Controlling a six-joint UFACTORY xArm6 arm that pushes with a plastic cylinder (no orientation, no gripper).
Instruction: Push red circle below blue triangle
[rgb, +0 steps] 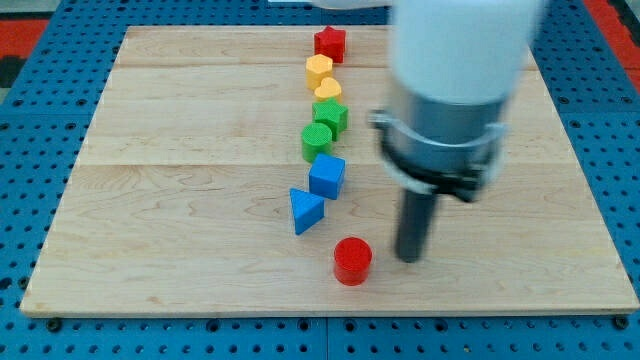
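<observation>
Camera view: red circle block (352, 260) on light wooden surface (180, 220), at five o'clock from blue triangle block (305, 210); dark rod tip (408, 259) just beside, three o'clock. No hand fitted.

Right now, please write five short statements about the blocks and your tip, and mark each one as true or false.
1. The red circle lies toward the view's bottom and slightly right of the blue triangle. True.
2. My tip stands to the view's left of the red circle. False: it stands at the view's right of it, close by.
3. The blue cube sits just above and right of the blue triangle in the view. True.
4. The red star is the block nearest the view's bottom. False: it is the topmost block of the row.
5. The red circle touches the blue triangle. False: bare board shows between them.
</observation>
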